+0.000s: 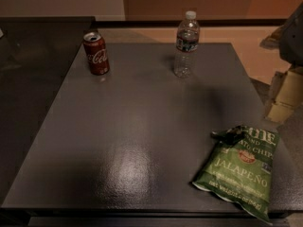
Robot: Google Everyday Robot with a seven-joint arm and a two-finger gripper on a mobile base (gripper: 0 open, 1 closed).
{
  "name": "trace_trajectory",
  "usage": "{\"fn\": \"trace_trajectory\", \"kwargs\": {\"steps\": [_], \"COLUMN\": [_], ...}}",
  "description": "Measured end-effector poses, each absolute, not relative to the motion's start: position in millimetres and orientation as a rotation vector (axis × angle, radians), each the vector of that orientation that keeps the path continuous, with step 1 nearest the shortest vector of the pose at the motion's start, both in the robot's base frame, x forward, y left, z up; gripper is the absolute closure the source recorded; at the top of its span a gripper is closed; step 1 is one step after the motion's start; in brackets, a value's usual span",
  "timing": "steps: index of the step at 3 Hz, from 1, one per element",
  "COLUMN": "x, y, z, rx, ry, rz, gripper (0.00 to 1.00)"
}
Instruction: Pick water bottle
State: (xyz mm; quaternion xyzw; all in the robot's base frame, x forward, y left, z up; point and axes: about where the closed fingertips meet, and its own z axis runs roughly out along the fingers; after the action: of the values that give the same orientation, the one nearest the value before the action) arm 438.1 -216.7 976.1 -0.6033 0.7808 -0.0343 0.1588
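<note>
Camera view: water bottle (186, 44) stands upright near the far edge of the surface (118, 141). Relative to the bottle:
- Coke can (96, 53) is well left
- chip bag (239, 171) is well nearer and to the right
- end effector (285, 94) is far right, off the surface; it's open

Risks: a tall, light bottle likely tips if nudged on approach, and thin ribbed plastic may slip or crush.
</note>
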Motion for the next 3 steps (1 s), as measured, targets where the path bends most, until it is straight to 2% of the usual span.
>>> {"fn": "trace_trajectory", "kwargs": {"steps": [3], "x": [466], "y": [-212], "z": [976], "rx": [-1.592], "ry": [2.237], "rz": [-0.087], "gripper": [0.0]}}
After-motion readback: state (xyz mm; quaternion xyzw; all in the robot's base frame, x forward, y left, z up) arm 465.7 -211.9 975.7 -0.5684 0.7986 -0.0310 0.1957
